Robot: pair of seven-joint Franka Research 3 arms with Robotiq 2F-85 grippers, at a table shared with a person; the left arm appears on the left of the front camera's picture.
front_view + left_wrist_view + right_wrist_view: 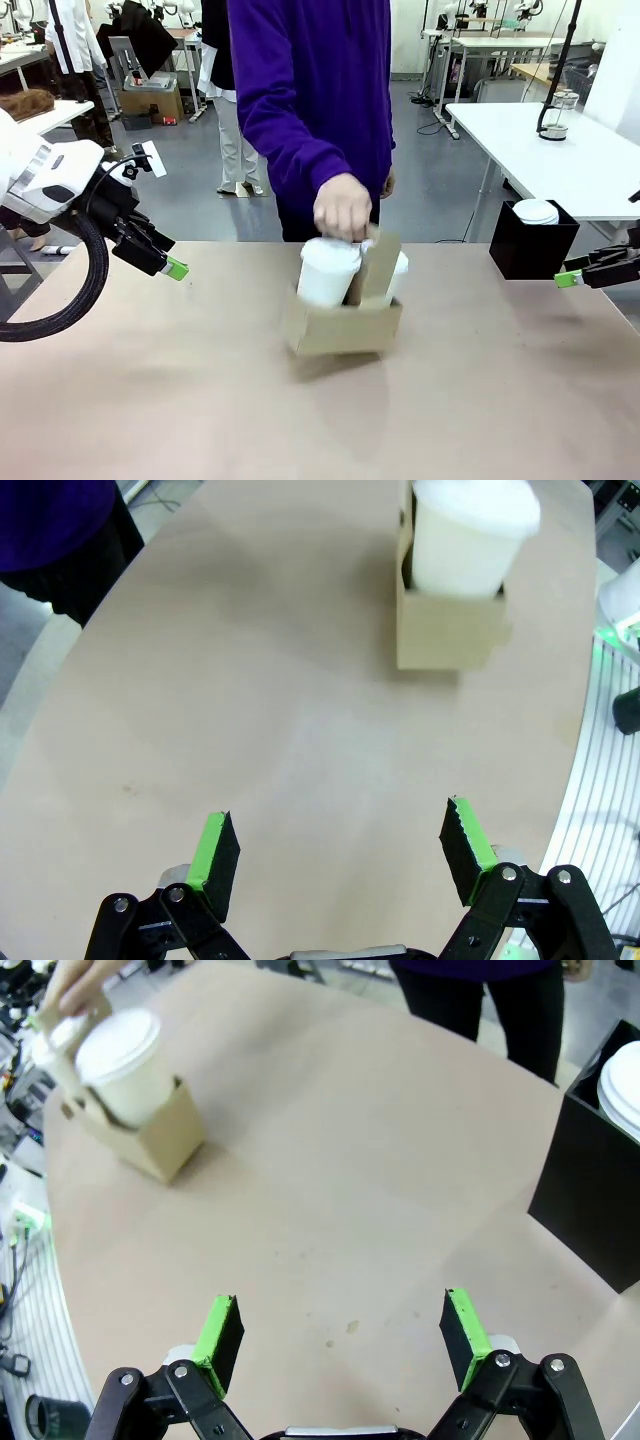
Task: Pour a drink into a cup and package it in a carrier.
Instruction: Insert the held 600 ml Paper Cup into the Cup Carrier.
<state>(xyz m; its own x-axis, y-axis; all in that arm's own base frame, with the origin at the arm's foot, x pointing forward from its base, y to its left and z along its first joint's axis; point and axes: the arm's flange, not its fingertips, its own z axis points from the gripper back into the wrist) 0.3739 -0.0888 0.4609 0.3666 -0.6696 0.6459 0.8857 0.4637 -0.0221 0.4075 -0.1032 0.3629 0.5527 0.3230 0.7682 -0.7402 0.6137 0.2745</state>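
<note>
Front view, carrier: the brown cardboard carrier sits near the middle of the desk, somewhat toward the far edge.
Front view, contents: two white lidded cups stand in it, one cup on the robot's left of the upright handle tab, the second cup behind the tab on the right.
Front view, person: a person in a purple top stands at the far edge; the person's hand grips the top of the handle tab.
Front view, black box: a black box stands near the far right corner with a white lid showing at its top.
Front view, claws: the left claw hangs above the left edge, the right claw above the right edge; both are well apart from the carrier.

Left wrist view, claw: the left claw is spread wide with nothing between its green pads, bare desk below.
Left wrist view, carrier: the carrier lies ahead with a cup in its near slot.

Right wrist view, claw: the right claw is also spread wide and holds nothing.
Right wrist view, carrier: the carrier holds a lidded cup; the hand is on the tab.
Right wrist view, black box: the box stands at the right, white lids inside.
</note>
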